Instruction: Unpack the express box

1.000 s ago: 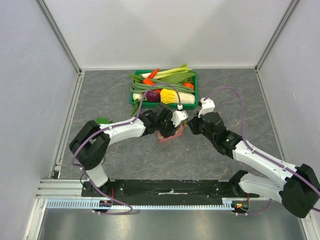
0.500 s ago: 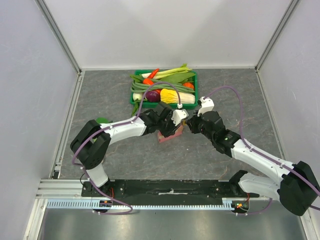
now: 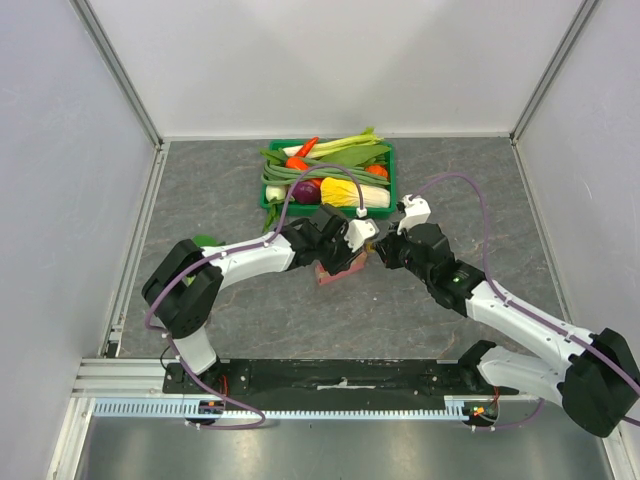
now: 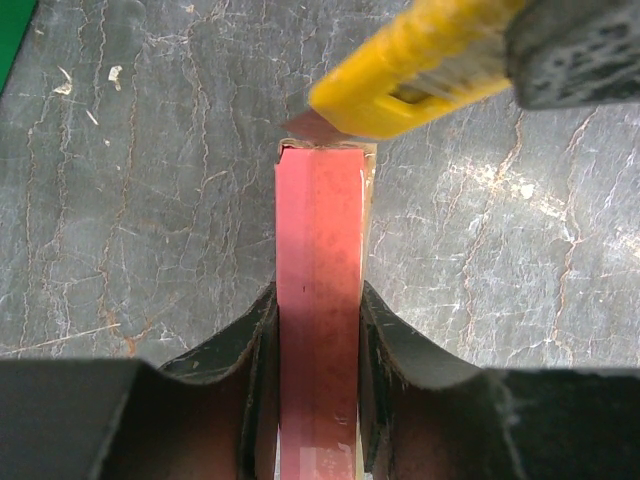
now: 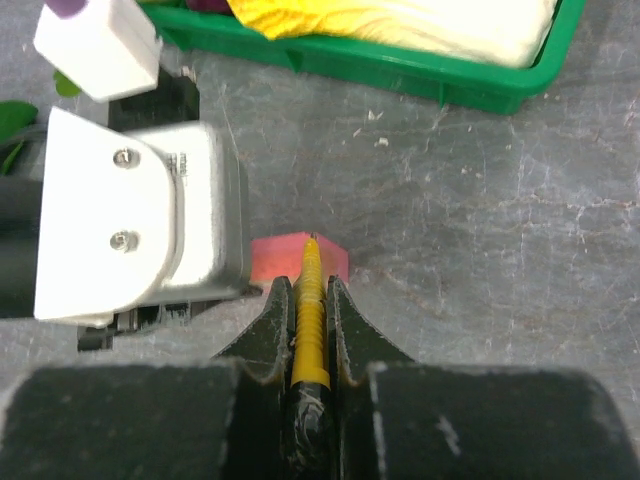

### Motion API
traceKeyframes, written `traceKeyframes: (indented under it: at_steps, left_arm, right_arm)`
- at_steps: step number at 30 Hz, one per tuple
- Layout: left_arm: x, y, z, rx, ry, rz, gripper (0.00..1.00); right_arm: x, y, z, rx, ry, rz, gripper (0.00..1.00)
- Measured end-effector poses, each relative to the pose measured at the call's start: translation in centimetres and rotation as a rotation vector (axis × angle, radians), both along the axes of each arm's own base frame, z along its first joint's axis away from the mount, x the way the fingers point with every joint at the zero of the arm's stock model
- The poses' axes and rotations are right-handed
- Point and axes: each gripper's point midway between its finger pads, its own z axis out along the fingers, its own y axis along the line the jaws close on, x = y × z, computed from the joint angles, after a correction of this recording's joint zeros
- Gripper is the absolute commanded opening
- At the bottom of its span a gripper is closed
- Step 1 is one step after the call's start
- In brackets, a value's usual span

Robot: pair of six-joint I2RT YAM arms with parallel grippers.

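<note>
Left arm: reaches out from its base low on the left, forearm laid rightward over the grey marbled tabletop (image 3: 250,320) to mid-table. Left gripper (image 4: 318,305) clamps a thin pink-red rectangular cardboard box (image 4: 318,215) by its two broad faces, jaws narrowed to the box's thickness. The box stands on edge between the jaws, narrow side turned to my left wrist camera, far end sticking out past the fingertips. I cannot tell whether it rests on the tabletop.

Right arm: comes from its base low on the right, elbow bent, forearm angling up-left, so the two wrists meet nose to nose. Right gripper (image 5: 310,290) is pinched nearly flat on a slim yellow plastic utility knife (image 5: 309,320), handle running back between the jaws, blade end forward of the fingertips. From the left wrist, the knife's tip sits at the box's far end, just past the left fingertips. Touching or a hair off, I cannot tell.

Beyond both sets of jaws: a green plastic crate (image 3: 391,190) of mixed vegetables, apart from the box.
</note>
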Motion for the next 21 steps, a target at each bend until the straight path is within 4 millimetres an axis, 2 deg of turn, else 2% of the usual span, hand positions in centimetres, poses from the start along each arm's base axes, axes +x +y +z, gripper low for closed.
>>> traceKeyframes:
  at_steps: [21]
  left_arm:
    - [-0.04, -0.11, -0.11, -0.024, 0.041, -0.016, 0.04]
  right_arm:
    - [-0.87, -0.5, -0.29, -0.042, 0.017, 0.046, 0.0]
